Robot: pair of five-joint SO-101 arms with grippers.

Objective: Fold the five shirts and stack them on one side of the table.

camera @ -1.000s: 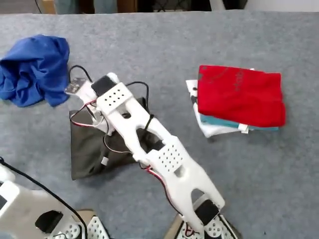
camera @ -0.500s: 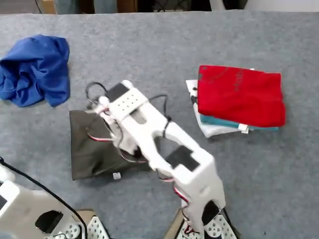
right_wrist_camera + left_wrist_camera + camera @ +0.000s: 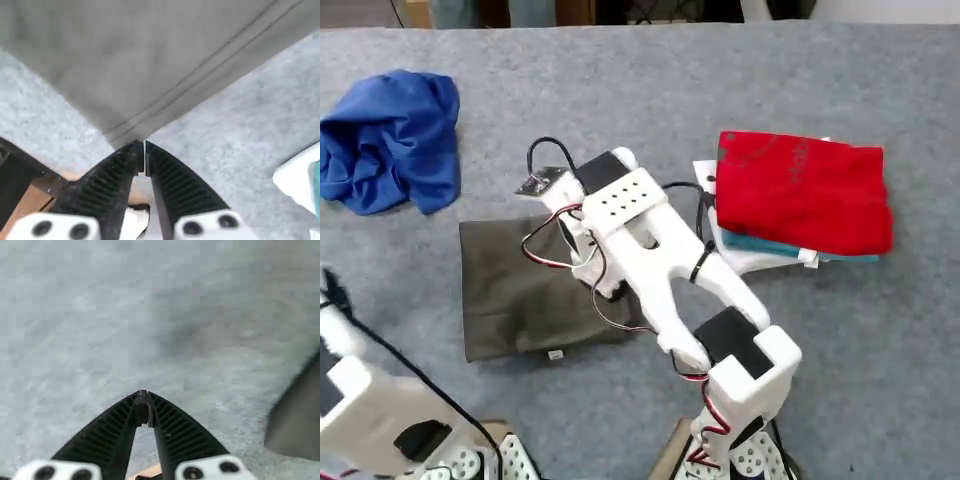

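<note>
On the table [image 3: 650, 90], near its middle: dark grey shirt [image 3: 510, 290], folded flat. At its hem, right gripper [image 3: 140, 150], closed tip to tip, nothing seen between. Left gripper [image 3: 142, 407] likewise closed and empty, over bare table. Red shirt [image 3: 800, 190] atop folded stack [image 3: 750, 255] at one side; blue shirt [image 3: 390, 135] crumpled well apart.

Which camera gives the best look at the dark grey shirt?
The high view: the dark grey shirt lies folded flat, mostly visible. The right wrist view gives a close-up of its hemmed edge; the left wrist view catches one dark corner.
</note>
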